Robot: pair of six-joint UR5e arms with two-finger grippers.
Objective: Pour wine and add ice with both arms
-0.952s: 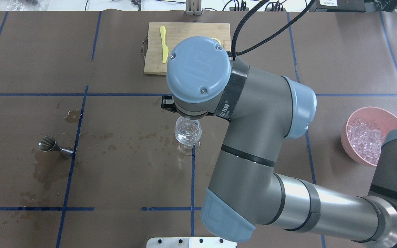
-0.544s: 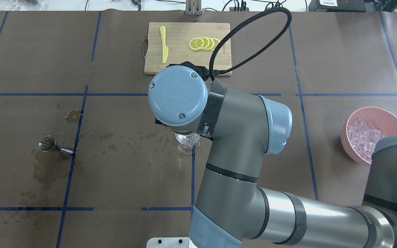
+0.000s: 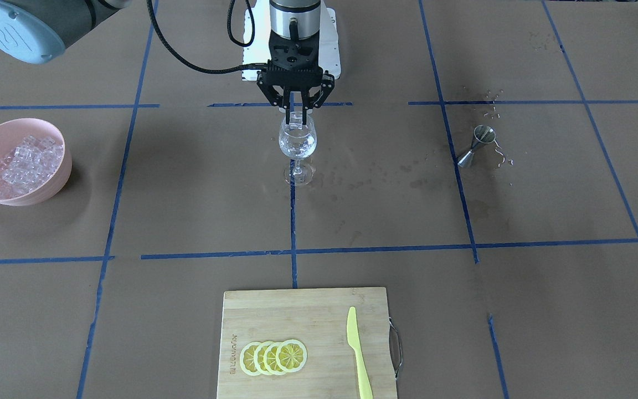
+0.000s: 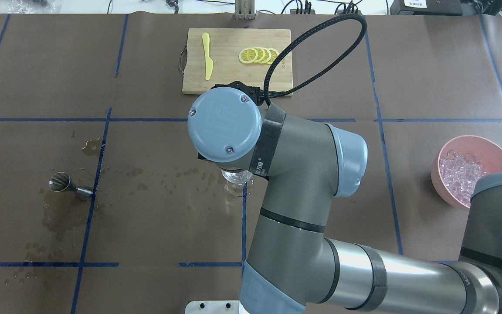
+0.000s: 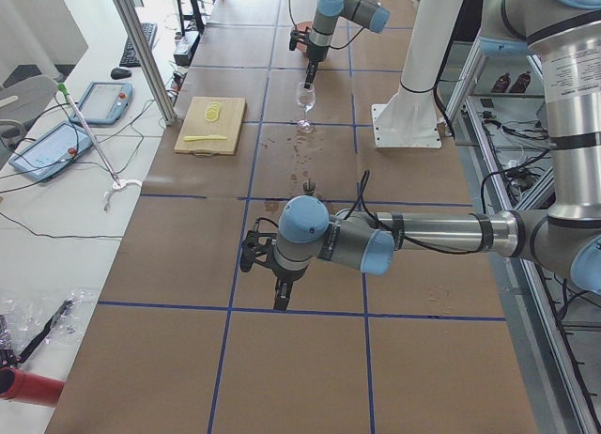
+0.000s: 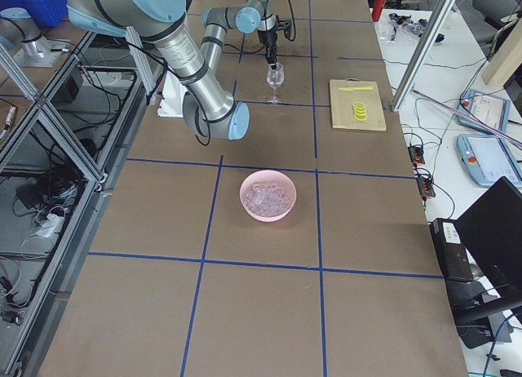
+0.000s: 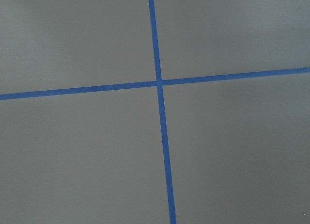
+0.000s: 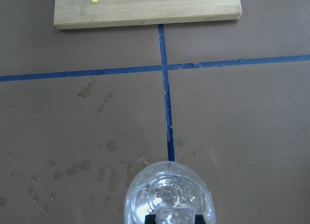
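Note:
A clear stemmed wine glass (image 3: 297, 143) stands at the table's middle, also showing in the right wrist view (image 8: 167, 195). Any liquid in it is too faint to make out. My right gripper (image 3: 296, 113) hangs straight over the glass rim, shut on one clear ice cube (image 3: 295, 118). In the overhead view my right wrist (image 4: 225, 124) hides most of the glass (image 4: 235, 178). The ice heap (image 3: 22, 162) fills a pink bowl (image 3: 47, 188) on my right. My left gripper (image 5: 280, 299) points down over bare table far to my left. I cannot tell whether it is open.
A steel jigger (image 3: 477, 145) stands on my left among wet splashes. A bamboo cutting board (image 3: 319, 316) with lemon slices (image 3: 272, 356) and a yellow knife (image 3: 356, 349) lies at the far side. The pink bowl (image 4: 477, 140) sits beside my right arm's elbow.
My right wrist has moved back toward me, now covering most of the glass and uncovering the lemon slices. It has hardly moved in the last half second.

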